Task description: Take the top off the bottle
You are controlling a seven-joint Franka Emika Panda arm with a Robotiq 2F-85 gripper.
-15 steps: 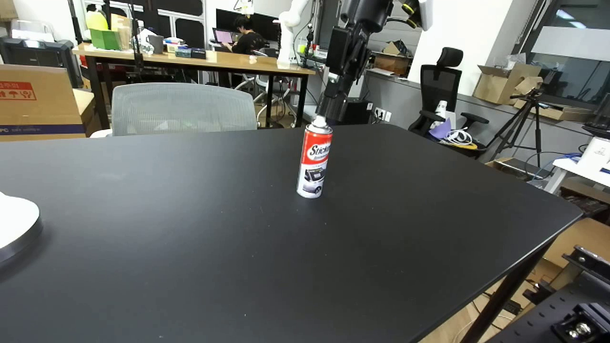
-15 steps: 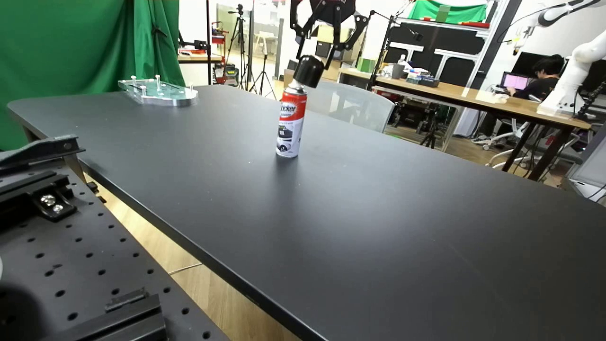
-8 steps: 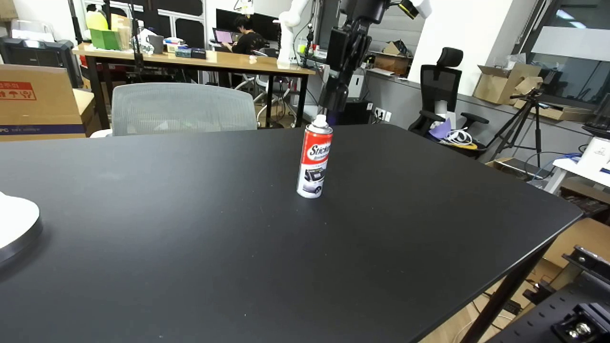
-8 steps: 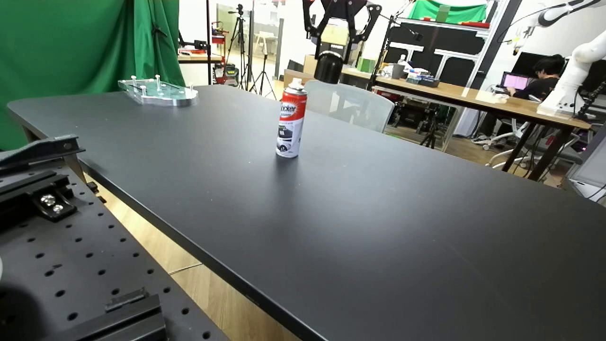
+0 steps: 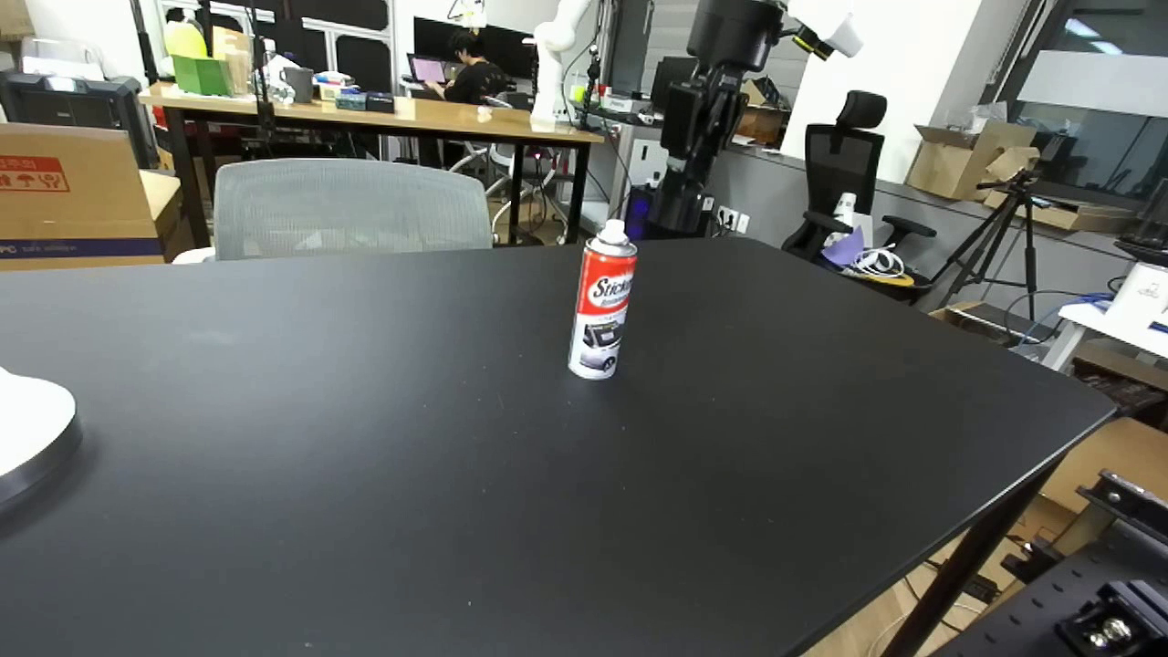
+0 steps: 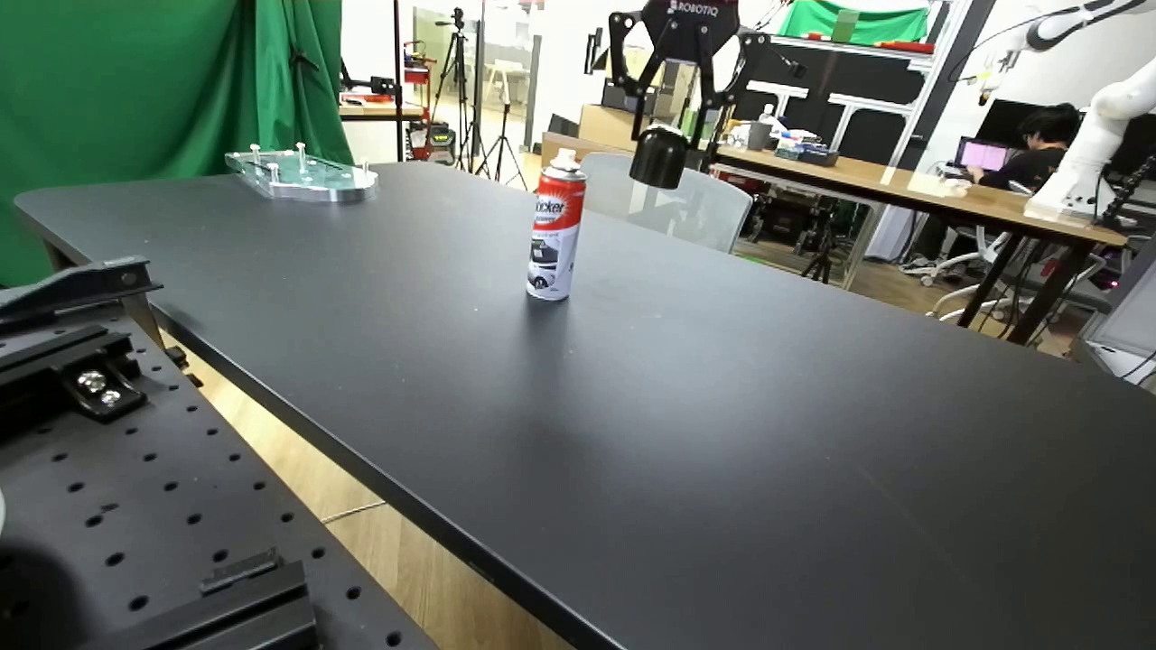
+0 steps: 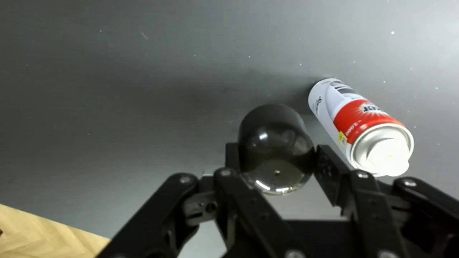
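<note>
The bottle (image 5: pixel 602 306) stands upright on the black table in both exterior views (image 6: pixel 555 233), with its white nozzle bare. The top (image 6: pixel 658 158) is a glossy black cap, held in the air to the right of the bottle and apart from it. My gripper (image 7: pixel 274 154) is shut on the top, with one finger on each side of it. In the wrist view the top (image 7: pixel 274 139) hangs above the table, and the bottle (image 7: pixel 353 114) is to its right. In an exterior view the dark top (image 5: pixel 673 208) merges with the gripper's dark end.
The black table (image 6: pixel 722 406) has a clear plate with pegs (image 6: pixel 307 181) at its far left. A white rounded object (image 5: pixel 32 424) sits at the table's left edge. A grey chair (image 5: pixel 351 210) stands behind the table. A perforated black board (image 6: pixel 181 506) lies in front.
My gripper has carried the top off to the right, away from the bottle's nozzle. The bottle has not moved.
</note>
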